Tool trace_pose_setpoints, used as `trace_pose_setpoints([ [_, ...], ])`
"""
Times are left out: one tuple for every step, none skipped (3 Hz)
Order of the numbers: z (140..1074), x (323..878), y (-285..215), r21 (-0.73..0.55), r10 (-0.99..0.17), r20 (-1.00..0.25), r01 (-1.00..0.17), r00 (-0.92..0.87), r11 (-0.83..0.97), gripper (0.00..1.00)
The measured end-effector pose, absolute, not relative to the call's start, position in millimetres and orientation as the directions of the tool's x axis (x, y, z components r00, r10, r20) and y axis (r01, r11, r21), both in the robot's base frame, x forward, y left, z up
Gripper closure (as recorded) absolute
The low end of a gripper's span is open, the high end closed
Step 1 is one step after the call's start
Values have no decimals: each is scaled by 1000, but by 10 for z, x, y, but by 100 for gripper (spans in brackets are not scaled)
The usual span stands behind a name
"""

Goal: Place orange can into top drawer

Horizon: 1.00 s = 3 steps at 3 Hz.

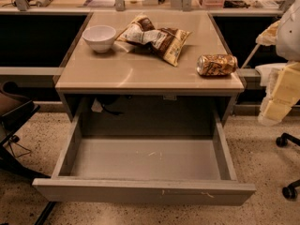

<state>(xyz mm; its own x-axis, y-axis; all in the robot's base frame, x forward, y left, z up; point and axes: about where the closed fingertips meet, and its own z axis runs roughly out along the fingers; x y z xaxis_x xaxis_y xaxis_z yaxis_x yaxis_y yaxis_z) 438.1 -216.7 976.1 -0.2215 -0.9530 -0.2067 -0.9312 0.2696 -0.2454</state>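
Observation:
The orange can [217, 64] lies on its side near the right front corner of the beige table [136, 71]. The top drawer [145, 190] is pulled fully open below the table, and its grey inside holds nothing. My gripper [277, 104] hangs at the right edge of the view, beside the table's right side. It is higher than and to the right of the can and holds nothing that I can see. The arm above it is partly cut off by the frame.
A white bowl [99, 37] stands at the table's back left. Two yellow-brown and white snack bags [157, 39] lie at the back middle. A dark chair [11, 114] stands at the left, and chair casters [288, 165] are on the floor at the right. A cluttered counter runs along the back.

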Motion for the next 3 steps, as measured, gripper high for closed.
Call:
trace_pose_setpoints([
  [9780,4822,-2069,-267,-949,-226,-922,-222,279,0],
  [9780,4822,-2069,-267,-949,-226,-922,-222,279,0],
  [9742,5129,-1957,-242,-950,-261,-942,-170,235,0],
])
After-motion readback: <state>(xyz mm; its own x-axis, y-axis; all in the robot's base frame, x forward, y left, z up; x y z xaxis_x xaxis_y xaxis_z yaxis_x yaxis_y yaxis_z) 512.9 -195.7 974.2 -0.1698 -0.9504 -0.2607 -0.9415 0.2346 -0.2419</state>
